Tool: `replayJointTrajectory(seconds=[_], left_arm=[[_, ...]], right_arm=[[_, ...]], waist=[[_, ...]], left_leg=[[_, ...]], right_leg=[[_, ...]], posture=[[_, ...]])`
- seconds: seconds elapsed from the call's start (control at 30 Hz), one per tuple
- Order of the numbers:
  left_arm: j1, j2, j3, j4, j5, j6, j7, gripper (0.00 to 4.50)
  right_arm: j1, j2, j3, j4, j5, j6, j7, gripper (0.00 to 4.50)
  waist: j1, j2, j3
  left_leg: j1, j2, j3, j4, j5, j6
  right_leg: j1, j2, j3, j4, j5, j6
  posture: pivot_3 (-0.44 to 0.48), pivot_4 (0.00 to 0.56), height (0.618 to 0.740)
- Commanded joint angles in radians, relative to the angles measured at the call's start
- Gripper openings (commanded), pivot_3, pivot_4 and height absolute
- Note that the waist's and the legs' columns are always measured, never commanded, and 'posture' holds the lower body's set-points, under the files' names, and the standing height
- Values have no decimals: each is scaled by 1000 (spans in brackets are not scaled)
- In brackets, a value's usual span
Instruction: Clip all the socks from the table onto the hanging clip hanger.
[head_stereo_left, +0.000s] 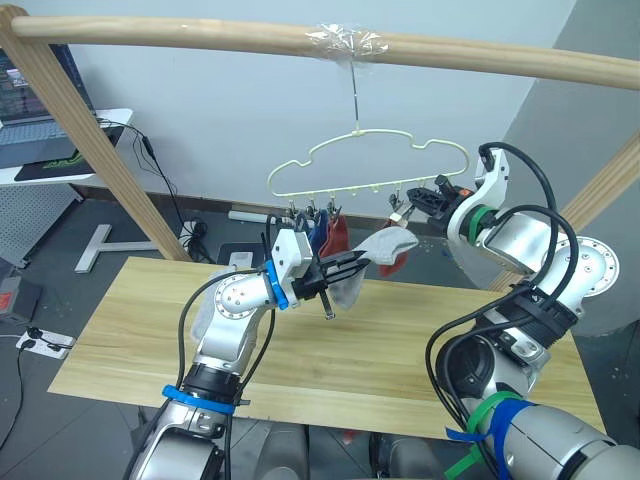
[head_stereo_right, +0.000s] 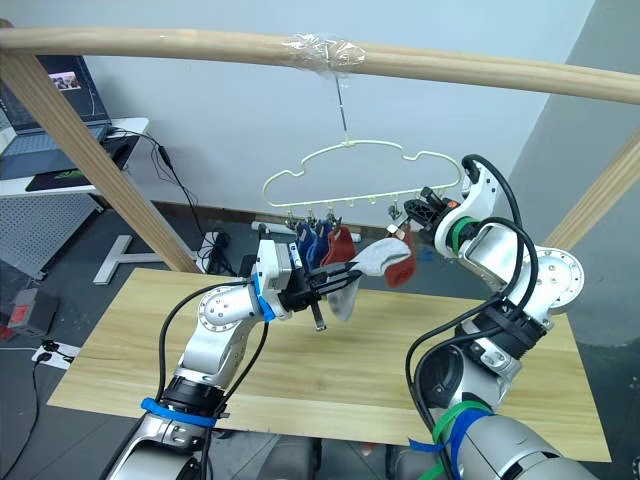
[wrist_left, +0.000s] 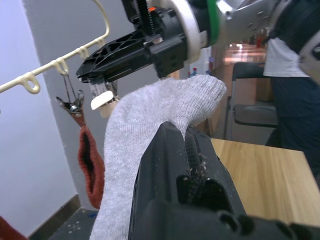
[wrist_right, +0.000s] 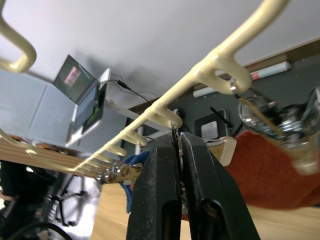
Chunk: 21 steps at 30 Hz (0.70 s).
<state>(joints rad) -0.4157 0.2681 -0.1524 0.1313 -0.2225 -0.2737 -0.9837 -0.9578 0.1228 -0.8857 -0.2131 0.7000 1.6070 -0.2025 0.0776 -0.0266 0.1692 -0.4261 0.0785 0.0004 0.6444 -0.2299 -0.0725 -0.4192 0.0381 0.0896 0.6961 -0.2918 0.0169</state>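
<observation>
- the grey sock (head_stereo_left: 375, 252) is light, soft and floppy; it sags on either side of the left gripper (head_stereo_left: 345, 266), whose jaws are clenched on it near the toe.
- best held close to the edge that goes into a clip, so little fabric droops.
- the right gripper (head_stereo_left: 410, 205) has its jaws squeezed on a silver clip (wrist_right: 174, 131) of the yellow hanger (head_stereo_left: 370, 165), the sock's tip just below them.
- no readable writing or labels.
</observation>
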Motion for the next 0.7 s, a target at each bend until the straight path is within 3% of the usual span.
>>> replayJointTrajectory(seconds=[0.03, 0.57, 0.7], left_arm=[[-21, -10, -2, 3, 8, -34, 24, 13], [-70, -22, 6, 82, 29, -62, 100, 13], [-63, -24, -11, 50, 12, -37, 82, 0]], right_arm=[[5, -3, -36, -23, 92, 7, -113, 0], [29, -23, -49, 25, 497, 7, -472, 0], [21, -47, -50, 49, 573, 1, -505, 877]], waist=[[0, 1, 1], [-6, 2, 3], [-11, 3, 4]], left_leg=[[0, 0, 0, 0, 0, 0], [-2, 0, -1, -1, 0, 0], [-3, 0, -1, -2, 0, 1]], right_leg=[[0, 0, 0, 0, 0, 0], [-1, 0, 0, -2, 0, 0], [-1, 0, -1, -5, 0, 0]], posture=[[158, 191, 740], [152, 196, 740], [150, 200, 740]])
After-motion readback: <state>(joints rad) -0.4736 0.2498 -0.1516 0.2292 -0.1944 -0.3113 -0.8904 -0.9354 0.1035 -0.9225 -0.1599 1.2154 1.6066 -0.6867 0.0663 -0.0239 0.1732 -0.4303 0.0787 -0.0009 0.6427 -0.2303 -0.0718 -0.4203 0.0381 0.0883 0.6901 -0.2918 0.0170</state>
